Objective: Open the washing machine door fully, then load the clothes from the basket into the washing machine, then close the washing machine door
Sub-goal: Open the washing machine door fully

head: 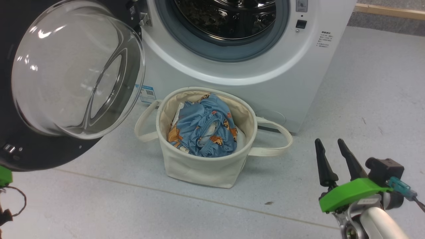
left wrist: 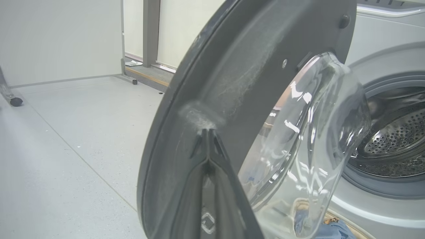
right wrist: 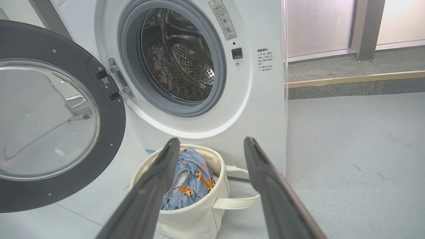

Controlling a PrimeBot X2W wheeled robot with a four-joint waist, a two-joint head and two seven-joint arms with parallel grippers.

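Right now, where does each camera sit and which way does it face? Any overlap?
Head: on the head, looking forward and down at the basket of clothes before the machine; right gripper open, lower right.
Left wrist: on the left arm, facing the door, inner side; left gripper shut, tips at it.
Right wrist: on the right arm, facing the drum and basket, framed by the open right gripper.
Shared: all three show door and drum.
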